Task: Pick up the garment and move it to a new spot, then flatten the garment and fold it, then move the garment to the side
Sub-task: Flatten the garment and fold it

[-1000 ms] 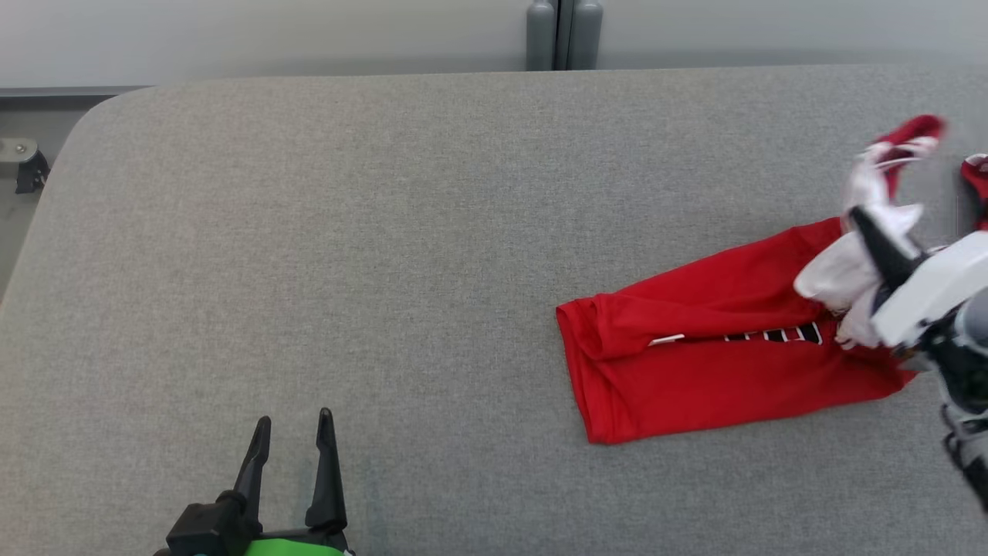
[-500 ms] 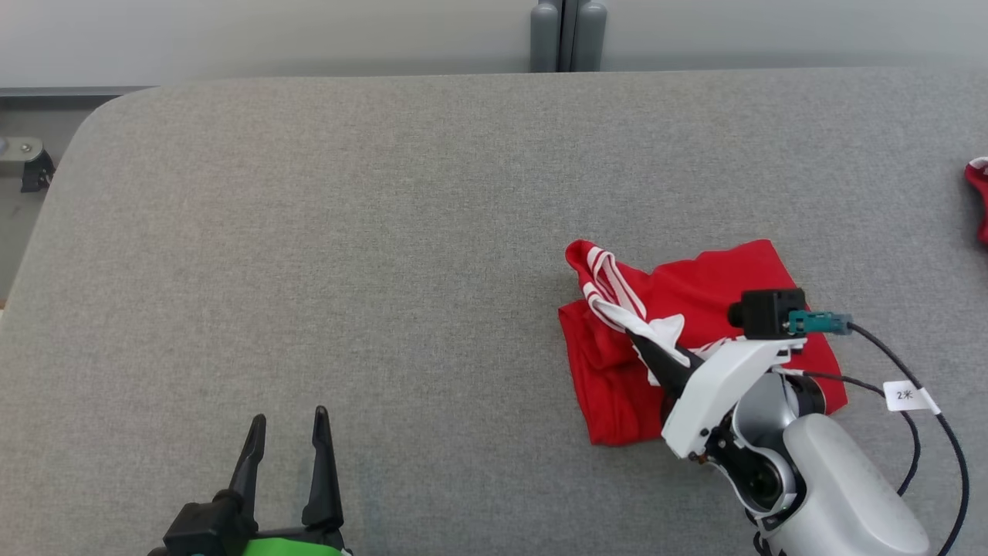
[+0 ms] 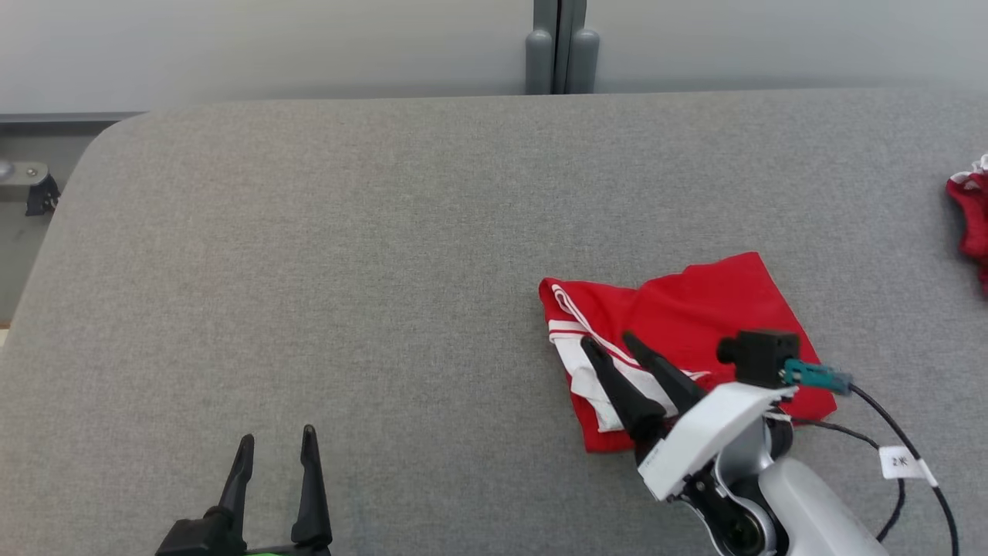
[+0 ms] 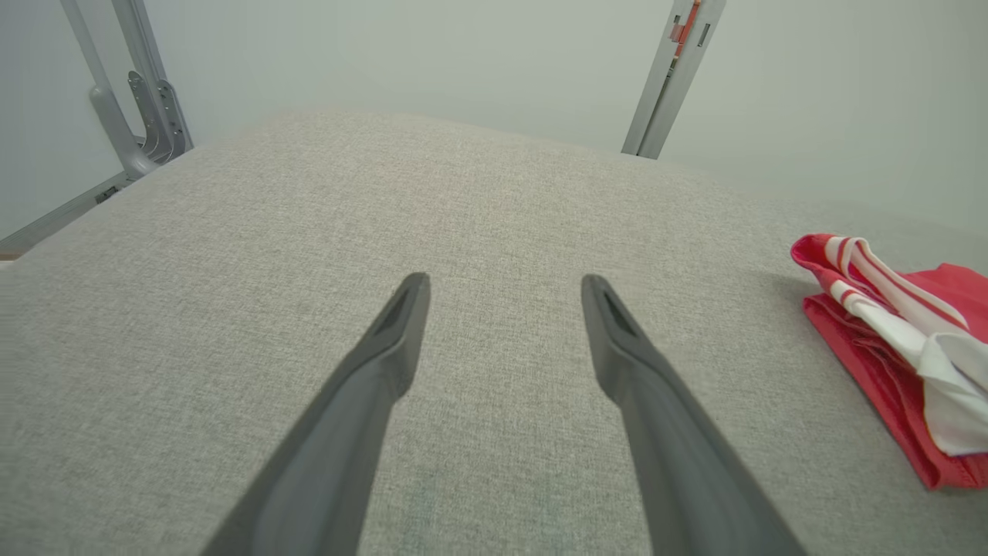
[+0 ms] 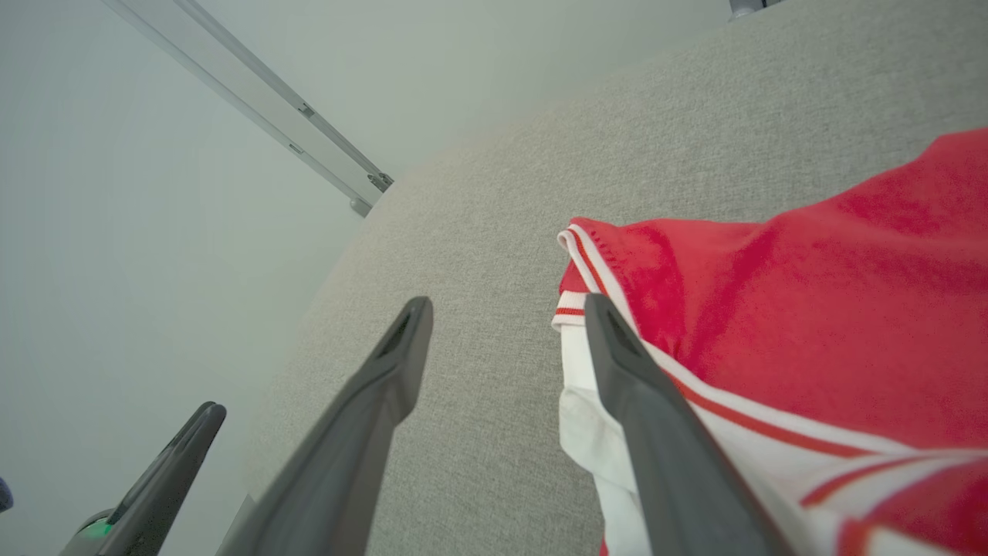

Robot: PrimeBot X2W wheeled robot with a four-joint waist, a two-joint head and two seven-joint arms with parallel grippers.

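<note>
The right gripper (image 3: 610, 342) is hovering released over the folded garment (image 3: 698, 309), apparently letting the fold lie flat. The left gripper (image 3: 276, 436) is idling released, near-left.

Grey fabric table (image 3: 309, 232) — pale wall (image 3: 231, 46), grey post (image 3: 562, 46) behind

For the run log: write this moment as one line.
phase: fold | garment: folded over, lying on table | right gripper: open, at garment's striped edge | left gripper: open, over table
</note>
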